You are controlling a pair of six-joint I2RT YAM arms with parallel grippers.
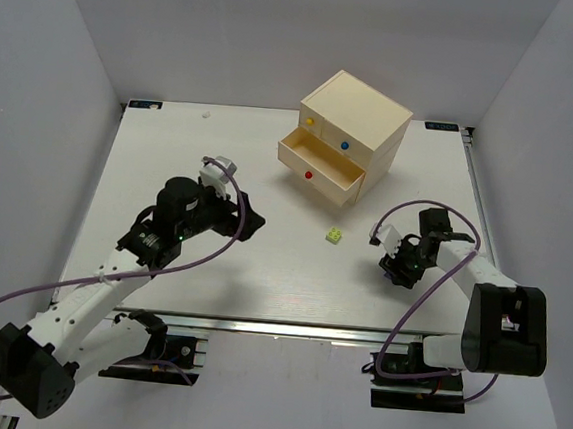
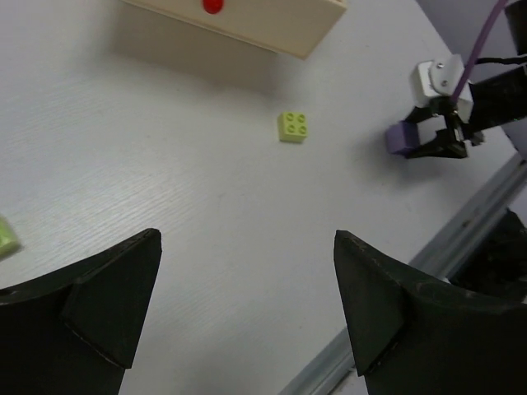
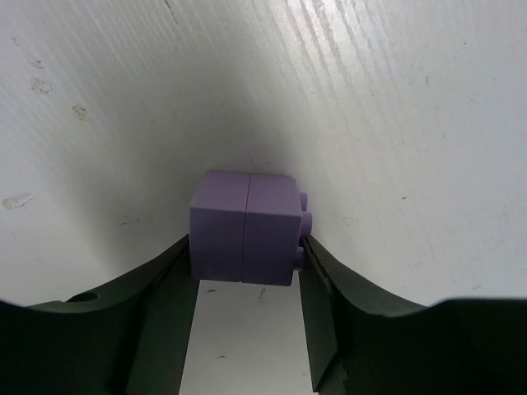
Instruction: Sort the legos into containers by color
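Observation:
A lavender purple lego [image 3: 245, 237] sits between the fingers of my right gripper [image 3: 247, 255], which is shut on it, low over the table. The same lego [image 2: 401, 138] shows in the left wrist view. In the top view my right gripper [image 1: 392, 265] is right of a lime-yellow lego [image 1: 335, 236], which lies loose in front of the chest [image 1: 361, 109]; the left wrist view shows it too [image 2: 293, 127]. The bottom drawer [image 1: 324, 154] with the red knob [image 1: 309, 174] is pulled open. My left gripper [image 1: 253, 219] is open and empty, its fingers [image 2: 111, 288] wide apart.
The chest's upper drawers with the yellow knob [image 1: 311, 122] and the blue knob [image 1: 344, 144] are closed. A pale green piece [image 2: 5, 237] shows at the left edge of the left wrist view. The table's near edge rail [image 1: 287, 325] runs below both grippers in the top view.

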